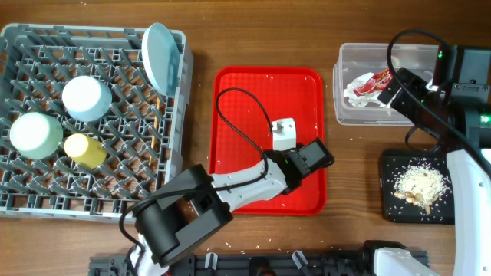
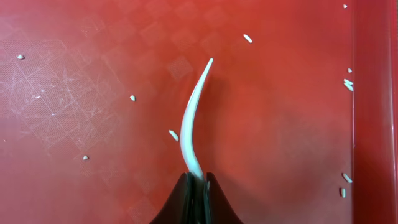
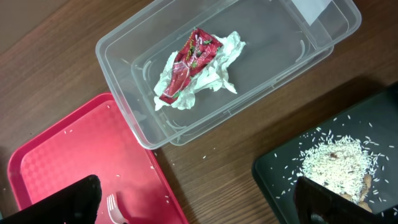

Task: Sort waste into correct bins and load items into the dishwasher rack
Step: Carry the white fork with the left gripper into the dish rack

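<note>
Far to the left of the left gripper (image 2: 198,185) stands the dishwasher rack (image 1: 23,195). It carries the light blue plate (image 1: 159,55) on its edge, the light blue bowl (image 1: 86,98), the pale green saucer (image 1: 34,135) and the yellow cup (image 1: 84,150). This gripper is pinched narrow on the white plastic fork (image 2: 191,118), which reaches forward from the fingertips above the red serving tray (image 1: 245,92). The right gripper (image 3: 196,200) is spread wide and holds nothing. Ahead of it the clear tub (image 3: 124,56) holds the red wrapper (image 3: 189,62) and crumpled paper (image 3: 217,78). Beside one finger the black tray (image 3: 280,180) carries the rice scraps (image 3: 336,165).
</note>
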Robot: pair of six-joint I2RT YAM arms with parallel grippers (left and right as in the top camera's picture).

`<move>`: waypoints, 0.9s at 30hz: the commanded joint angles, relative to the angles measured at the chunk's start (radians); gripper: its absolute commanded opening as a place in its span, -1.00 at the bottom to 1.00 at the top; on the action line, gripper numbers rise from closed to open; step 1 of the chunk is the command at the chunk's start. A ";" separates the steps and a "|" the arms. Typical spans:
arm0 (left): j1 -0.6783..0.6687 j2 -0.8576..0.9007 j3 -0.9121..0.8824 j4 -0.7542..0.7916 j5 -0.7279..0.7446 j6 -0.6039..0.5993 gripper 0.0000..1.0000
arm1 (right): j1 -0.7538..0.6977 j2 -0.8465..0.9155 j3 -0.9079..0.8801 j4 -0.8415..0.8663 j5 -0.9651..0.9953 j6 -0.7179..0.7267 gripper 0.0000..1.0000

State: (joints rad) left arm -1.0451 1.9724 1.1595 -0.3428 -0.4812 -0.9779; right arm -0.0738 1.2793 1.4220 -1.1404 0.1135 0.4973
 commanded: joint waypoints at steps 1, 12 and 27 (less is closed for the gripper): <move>0.008 -0.022 -0.033 -0.047 0.035 0.044 -0.92 | -0.002 0.007 -0.002 0.003 0.017 0.002 1.00; 0.182 -0.642 -0.033 -0.432 0.201 0.543 -0.92 | -0.002 0.007 -0.002 0.003 0.017 0.002 0.99; 1.036 -0.999 -0.034 -0.254 0.206 0.841 -0.92 | -0.002 0.007 -0.002 0.003 0.017 0.002 1.00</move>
State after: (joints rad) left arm -0.0681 0.9161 1.1240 -0.6167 -0.2825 -0.2726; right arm -0.0738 1.2793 1.4220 -1.1404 0.1135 0.4969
